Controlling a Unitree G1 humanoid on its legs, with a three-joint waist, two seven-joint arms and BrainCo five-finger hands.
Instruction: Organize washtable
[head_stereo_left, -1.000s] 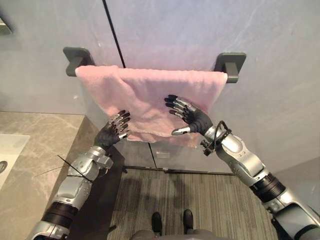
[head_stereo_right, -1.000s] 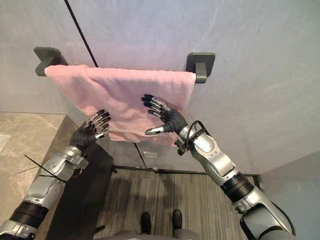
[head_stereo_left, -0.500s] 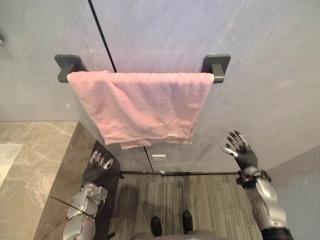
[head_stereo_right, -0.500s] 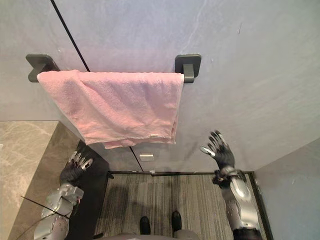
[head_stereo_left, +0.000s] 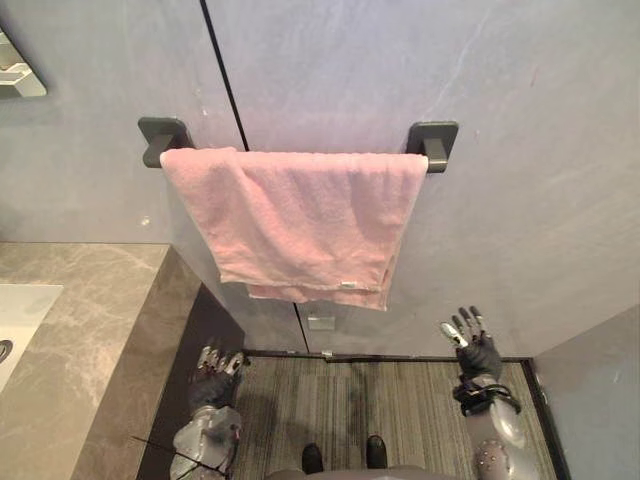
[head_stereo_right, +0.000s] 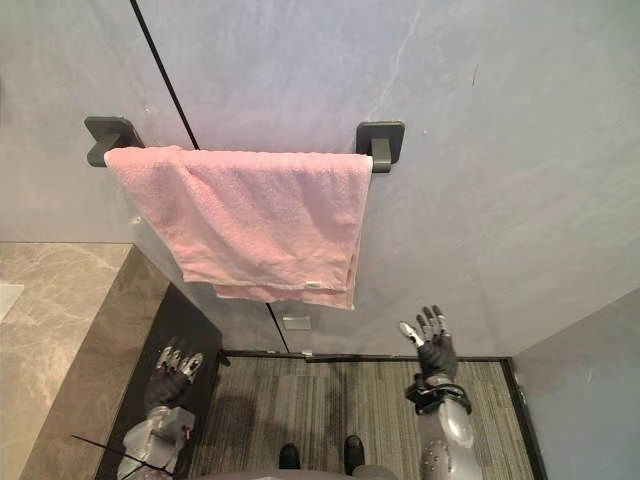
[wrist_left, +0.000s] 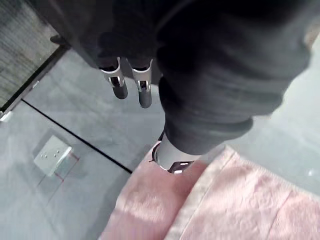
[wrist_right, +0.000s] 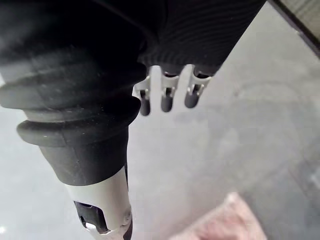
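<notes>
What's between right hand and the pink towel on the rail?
Only bare grey wall between the right hand and pink towel, seen in left eye view.

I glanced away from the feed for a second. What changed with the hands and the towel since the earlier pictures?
Both hands were up against the pink towel a second ago and have since come off it and dropped low. The left hand is now down by the dark side of the counter, and the right hand is open above the floor. The towel stayed draped over the rail.
</notes>
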